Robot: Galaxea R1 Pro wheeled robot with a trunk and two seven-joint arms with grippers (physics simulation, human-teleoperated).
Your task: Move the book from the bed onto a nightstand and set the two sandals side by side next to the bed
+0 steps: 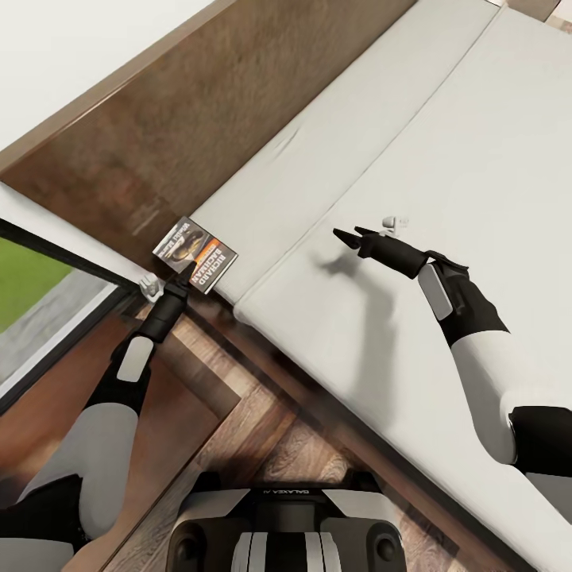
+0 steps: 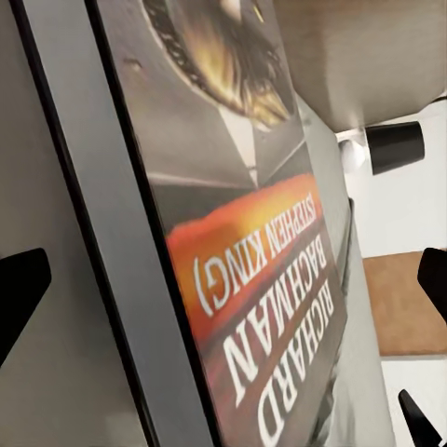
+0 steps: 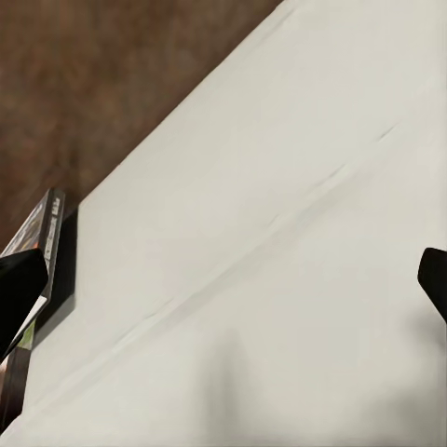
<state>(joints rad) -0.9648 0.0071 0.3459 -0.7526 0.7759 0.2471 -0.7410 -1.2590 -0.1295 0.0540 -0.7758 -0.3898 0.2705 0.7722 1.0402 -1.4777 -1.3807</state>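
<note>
Head view, left to right. The left end effector [image 1: 176, 287] sat at about 9 o'clock in the frame, at the corner of the bed [image 1: 445, 159] where the mattress meets the headboard [image 1: 167, 135]. The book [image 1: 196, 254] lay at that corner, partly overhanging the mattress edge, cover up, with the left end effector at its near edge. In the left wrist view the cover [image 2: 251, 279] stood very close between the dark finger tips [image 2: 23, 298], which were spread to either side of it; whether the fingers had closed on the book could not be told.

The right end effector [image 1: 349, 237] hovered over bare mattress near the frame's centre, well apart from the book, fingers widely parted and holding nothing. Its wrist view looked across the mattress [image 3: 279, 233] toward the book's edge [image 3: 42, 233] at the headboard side.

Floor planks [image 1: 262, 429] showed at 6 o'clock, and glass with grass beyond [image 1: 24, 278] at 9 o'clock.

Judgement: the step in hand was the pickup of the book by the left arm. The next move called for a firm grip on the thin edge, a lift clear of the mattress, then carriage to a nightstand. The sandals remained to be dealt with.
</note>
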